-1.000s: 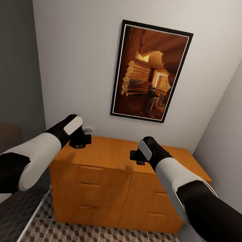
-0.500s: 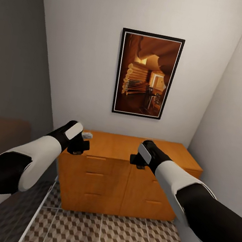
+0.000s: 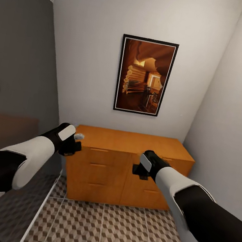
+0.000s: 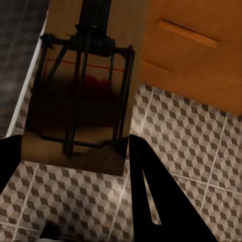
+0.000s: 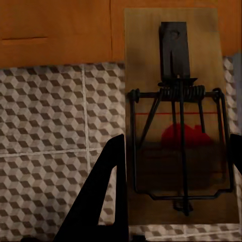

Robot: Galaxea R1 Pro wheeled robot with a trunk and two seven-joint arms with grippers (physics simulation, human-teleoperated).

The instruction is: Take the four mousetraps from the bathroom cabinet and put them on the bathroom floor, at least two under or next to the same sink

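Cabinet (image 3: 128, 170) stands against the far wall, its right end close to the right wall, its left end beside the grey partition. All its drawer fronts look shut and flush, bar handles showing. A framed picture (image 3: 144, 76) hangs on the far wall above it.

Bathroom floor (image 3: 116, 235) of cube-patterned tiles spreads open between us and the cabinet foot; we see nothing lying on it there. At left a pale strip edges it off from a darker floor (image 3: 5, 212).

Left claw (image 3: 73, 147) hangs in the air before the cabinet's left top corner, above the tile edge. In the left wrist view it has one mousetrap (image 4: 80, 96) clamped between its dark fingers (image 4: 156, 201), the board's wire spring and red mark facing the camera, tiles and a drawer front behind it.

Right claw (image 3: 140, 171) hangs in front of the right drawer column, clear of the wood. In the right wrist view it grips the other mousetrap (image 5: 176, 121) by the board's near edge, one finger (image 5: 103, 196) at each long side, board flat to the camera, cabinet foot and tiles beyond.

Both arms are held well apart, with open floor beneath them.
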